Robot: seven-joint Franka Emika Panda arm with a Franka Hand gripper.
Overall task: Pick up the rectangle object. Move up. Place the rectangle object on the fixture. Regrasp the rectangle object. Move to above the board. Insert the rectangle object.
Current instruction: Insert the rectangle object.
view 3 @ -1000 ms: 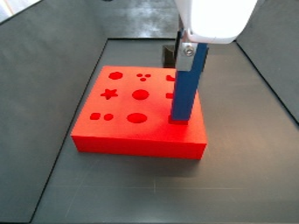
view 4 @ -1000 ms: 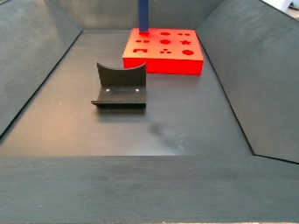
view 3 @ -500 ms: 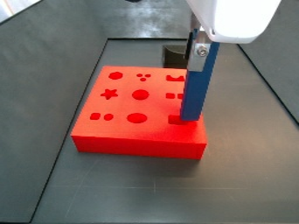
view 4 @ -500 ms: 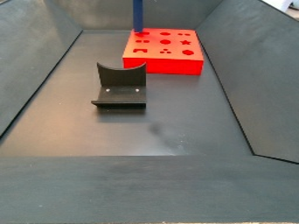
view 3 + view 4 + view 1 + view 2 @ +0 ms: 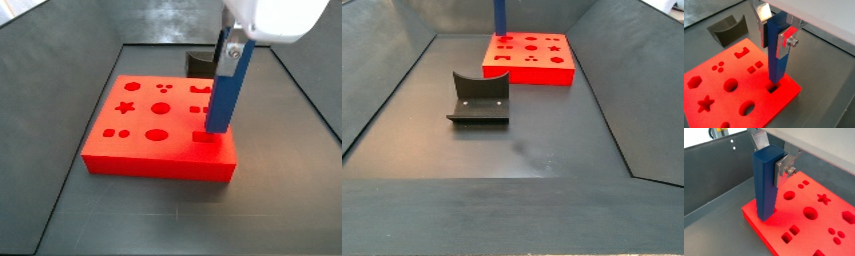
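The end effector is positioned above one corner of the board and is closed on the upper part of the rectangle object. In both wrist views a flat silver finger is seen pressed against a side face of the blue bar, with a screw head visible on the plate; the opposite finger is seen on the other side of the bar.

The rectangle object is held upright. In a wrist view its lower end is seen at a small rectangular hole in the board's top, close to the board's corner. In a side view the bar stands nearly vertical, slightly tilted, with its lower end at the small hole near the board's edge. How deep the bar sits in the hole cannot be told.

The board lies flat on the dark floor of the enclosure. Its top carries a star, circles, ovals and small rectangular cut-outs, all visible in both wrist views.

The fixture stands on the floor well apart from the board, with its scooped notch facing upward. In a side view it is partly hidden behind the bar. In a wrist view the fixture is seen beyond the board's far edge.
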